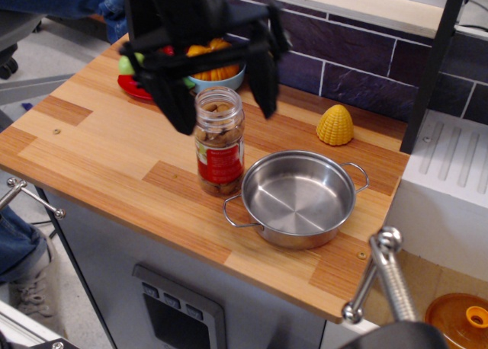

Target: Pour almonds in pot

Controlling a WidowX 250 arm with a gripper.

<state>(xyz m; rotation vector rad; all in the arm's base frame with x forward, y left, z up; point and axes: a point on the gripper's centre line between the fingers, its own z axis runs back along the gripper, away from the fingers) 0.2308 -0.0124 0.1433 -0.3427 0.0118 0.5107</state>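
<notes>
A clear narrow jar (219,142) with a red label stands upright on the wooden counter, with tan-brown almonds (219,132) showing through it. It has no lid on. The shiny steel pot (300,197) with two wire loop handles sits right beside it, to its right, and is empty. My black gripper (217,90) hangs above the jar, open, its two fingers (174,97) spread wide to either side of the jar's mouth. It holds nothing.
A yellow toy corn (335,125) stands behind the pot. A light-blue bowl (217,77) with orange toys, a red pepper (136,88) and a green ball sit at the back left. A dark tiled wall runs behind. A metal handle (381,276) sticks up at the front right.
</notes>
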